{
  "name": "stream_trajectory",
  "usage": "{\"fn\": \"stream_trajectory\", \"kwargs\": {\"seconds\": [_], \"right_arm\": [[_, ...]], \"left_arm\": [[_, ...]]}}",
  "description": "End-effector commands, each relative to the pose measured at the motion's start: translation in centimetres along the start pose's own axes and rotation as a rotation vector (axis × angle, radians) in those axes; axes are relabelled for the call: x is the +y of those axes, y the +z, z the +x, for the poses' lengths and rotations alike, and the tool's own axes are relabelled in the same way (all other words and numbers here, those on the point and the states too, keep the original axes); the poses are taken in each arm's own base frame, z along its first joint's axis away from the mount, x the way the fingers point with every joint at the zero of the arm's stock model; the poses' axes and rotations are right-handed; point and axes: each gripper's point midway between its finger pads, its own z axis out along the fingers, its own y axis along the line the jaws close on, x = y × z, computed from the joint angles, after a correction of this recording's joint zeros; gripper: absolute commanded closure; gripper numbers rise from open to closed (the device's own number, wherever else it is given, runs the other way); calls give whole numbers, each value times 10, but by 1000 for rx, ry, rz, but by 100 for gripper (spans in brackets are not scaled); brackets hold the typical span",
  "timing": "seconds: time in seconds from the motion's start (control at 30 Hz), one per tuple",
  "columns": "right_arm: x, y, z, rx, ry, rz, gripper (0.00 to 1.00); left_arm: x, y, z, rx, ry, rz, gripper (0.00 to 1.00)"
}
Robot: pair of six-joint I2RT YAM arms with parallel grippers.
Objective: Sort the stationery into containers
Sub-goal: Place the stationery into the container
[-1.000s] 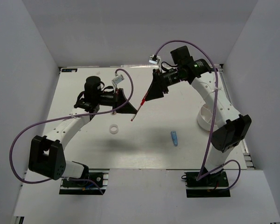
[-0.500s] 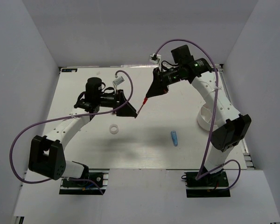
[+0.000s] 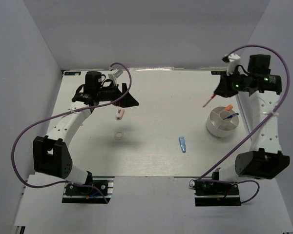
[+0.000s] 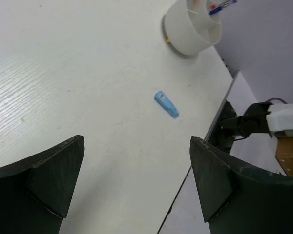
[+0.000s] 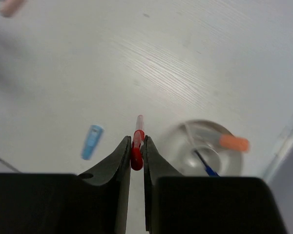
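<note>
My right gripper [image 3: 217,92] [image 5: 137,145] is shut on the slim red pen [image 3: 207,102] [image 5: 139,127] and holds it in the air just left of the round white divided bowl [image 3: 211,130] [image 5: 200,124]. In the bowl lie the white marker with orange cap [image 3: 228,107] [image 5: 234,143] and the blue pen [image 3: 229,116] [image 5: 205,164]. My left gripper [image 3: 131,101] [image 4: 136,180] is open and empty over the table's left half. Near it lie the pinkish eraser [image 3: 119,114] and the white tape ring [image 3: 118,135]. The light-blue piece [image 3: 182,144] [image 4: 166,104] [image 5: 92,142] lies mid-table.
Purple cables loop from both arms above the table. The table's near edge [image 4: 205,141] and the right arm's base show beyond the light-blue piece in the left wrist view. The bowl [image 4: 183,36] stands close to the right wall.
The left gripper opened and let go of the red pen, and the right gripper shut on it. The right arm swung right with the pen, to beside the bowl. The left arm drew back left.
</note>
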Motion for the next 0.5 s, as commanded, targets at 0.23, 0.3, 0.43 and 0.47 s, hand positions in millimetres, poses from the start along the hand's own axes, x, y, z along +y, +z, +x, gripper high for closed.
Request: {"fn": "stream_trajectory", "kwargs": {"seconds": [0.23, 0.3, 0.43, 0.47], "right_arm": [[-100, -57, 47, 95, 8, 398, 100], [-103, -59, 48, 96, 18, 400, 100], [-106, -52, 61, 124, 55, 367, 100], [-105, -51, 64, 126, 62, 359, 100]], "left_arm": [[9, 7, 18, 70, 100, -23, 2], [9, 6, 19, 67, 113, -22, 2], [10, 7, 22, 85, 123, -17, 2], [7, 9, 23, 93, 138, -1, 2]]}}
